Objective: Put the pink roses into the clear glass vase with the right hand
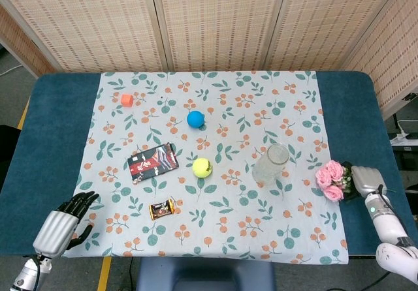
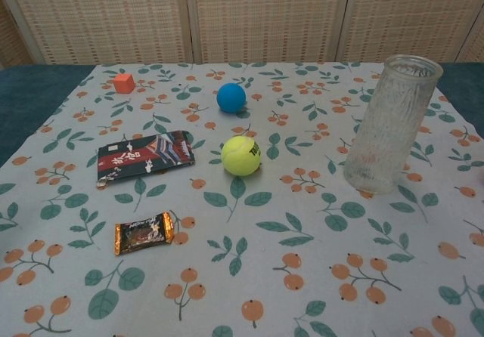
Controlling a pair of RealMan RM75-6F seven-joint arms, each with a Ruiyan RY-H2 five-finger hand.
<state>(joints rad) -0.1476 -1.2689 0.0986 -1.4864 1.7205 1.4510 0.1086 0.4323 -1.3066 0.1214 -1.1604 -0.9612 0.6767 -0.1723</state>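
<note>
The pink roses lie on the table at the cloth's right edge, at about 4 o'clock from the glass vase, which stands upright and apart from them. The right hand sits just beside the roses at their 3 o'clock, touching the greenery; whether its fingers are clamped on the stems I cannot tell. A yellow ball lies at the vase's 9 o'clock. The left hand rests at the table's 7 o'clock corner, fingers apart, holding nothing.
</note>
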